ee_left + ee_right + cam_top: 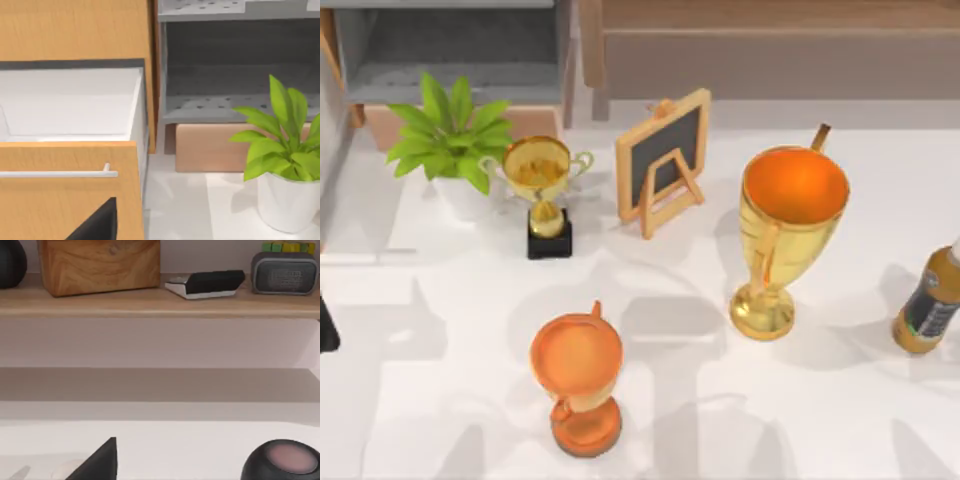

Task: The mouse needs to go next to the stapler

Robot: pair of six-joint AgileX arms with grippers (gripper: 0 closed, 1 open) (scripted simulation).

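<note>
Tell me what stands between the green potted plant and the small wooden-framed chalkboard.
In the top view, a small gold trophy on a black base stands between the green potted plant and wooden-framed chalkboard.

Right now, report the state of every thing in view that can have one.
Drawer: pulled open.
Stapler: shut, lying on the shelf.
Large gold cup: upright.
Orange cup: upright.
Small trophy: upright on its black base.
Chalkboard: standing, blank.
Plant: upright in its white pot.
Bottle: upright.
</note>
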